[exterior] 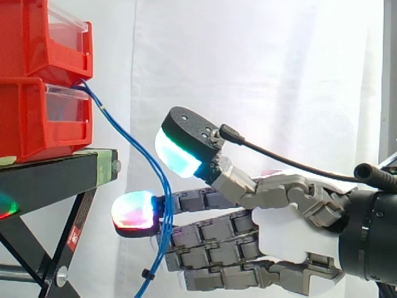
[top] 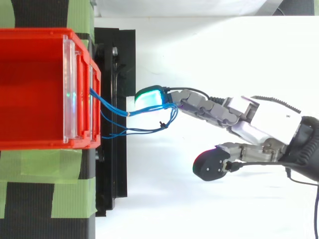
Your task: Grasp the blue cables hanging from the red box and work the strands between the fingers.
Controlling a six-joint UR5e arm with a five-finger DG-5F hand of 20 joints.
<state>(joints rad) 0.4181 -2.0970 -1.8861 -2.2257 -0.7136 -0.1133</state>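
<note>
You are looking at a white curtain [exterior: 260,74] hanging behind the whole setup. The blue cables [exterior: 165,192] are coming out at the front of the stacked bins, between the upper and the lower one. They are sagging down and away from the stand in a loose bundle, then dropping past the hand's fingertips toward the bottom edge of the side view. A small black tie [exterior: 146,273] is binding the strands low on the hanging part.

The hand [exterior: 285,233] is reaching in from the right with its fingers stretched out straight toward the bins. The strands are lying across the thumb-facing side of the fingers, just behind the longest finger's pad [exterior: 133,214], which is glowing red and magenta. From above, the cables are looping round at that same finger, next to its pad [top: 149,97], which is glowing green there. The thumb [exterior: 186,139], its pad glowing cyan, is standing well apart from the fingers and clear of the cables, so nothing is clamping them.

The red bins [exterior: 37,93] are sitting on the black stand [exterior: 49,177], whose top is carrying strips of green tape [top: 45,169].
</note>
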